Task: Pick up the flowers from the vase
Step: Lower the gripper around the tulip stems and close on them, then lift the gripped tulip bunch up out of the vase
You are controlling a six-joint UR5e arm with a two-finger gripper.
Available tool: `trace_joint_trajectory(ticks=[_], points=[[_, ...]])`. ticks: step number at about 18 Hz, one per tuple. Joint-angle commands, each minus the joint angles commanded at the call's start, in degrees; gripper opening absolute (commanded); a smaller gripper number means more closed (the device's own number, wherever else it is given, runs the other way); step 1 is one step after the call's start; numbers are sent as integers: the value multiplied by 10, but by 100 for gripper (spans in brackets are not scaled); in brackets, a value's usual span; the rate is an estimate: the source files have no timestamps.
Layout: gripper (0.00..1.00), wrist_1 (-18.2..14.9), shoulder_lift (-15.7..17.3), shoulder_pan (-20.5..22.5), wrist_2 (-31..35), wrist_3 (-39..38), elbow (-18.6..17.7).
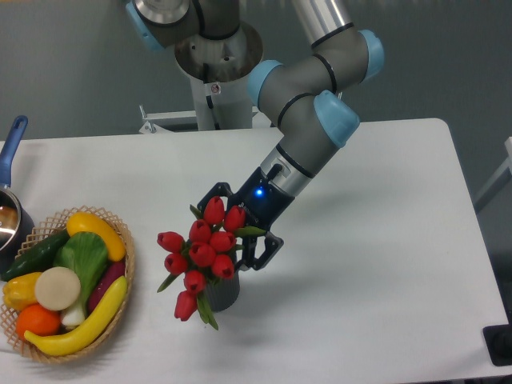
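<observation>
The claw [230,230] stood spread wide, pinching nothing, its two dark fingers splayed either side of the uppermost red buds, one finger showing above and behind the bunch and the other [260,250] hooked down just beside the buds on the arm's side. Right at its mouth were the flowers [200,252], a tight cluster of red tulip buds with green leaves poking out, and from where I stood the nearest buds seemed to sit between the fingers or touching them; I could not tell which. The bunch lay down and away from the claw, its long axis running from the top buds by the fingers toward the low buds hanging farthest from the arm, so the stems pointed roughly along the line of the claw's own reach, not across it. Just under the claw's lower finger, half hidden by blooms, sat the vase [225,296], dark and ribbed, upright on the table [384,264], with the stems going down into it. To my mind the grip depended on the fingers closing across the stems or the bud cluster, not along them. Close beside the flowers a basket [126,240] of vegetables rested.
</observation>
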Motion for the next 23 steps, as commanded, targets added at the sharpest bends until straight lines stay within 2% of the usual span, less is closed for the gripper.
trace_joint_trajectory(ticks=[3, 7, 14, 21, 23], points=[[49, 0, 0, 0, -1, -1, 0], [39, 0, 1, 0, -1, -3, -3], [39, -3, 10, 8, -25, -11, 0], [39, -4, 47, 18, -42, -43, -6], [39, -4, 54, 19, -58, -77, -3]])
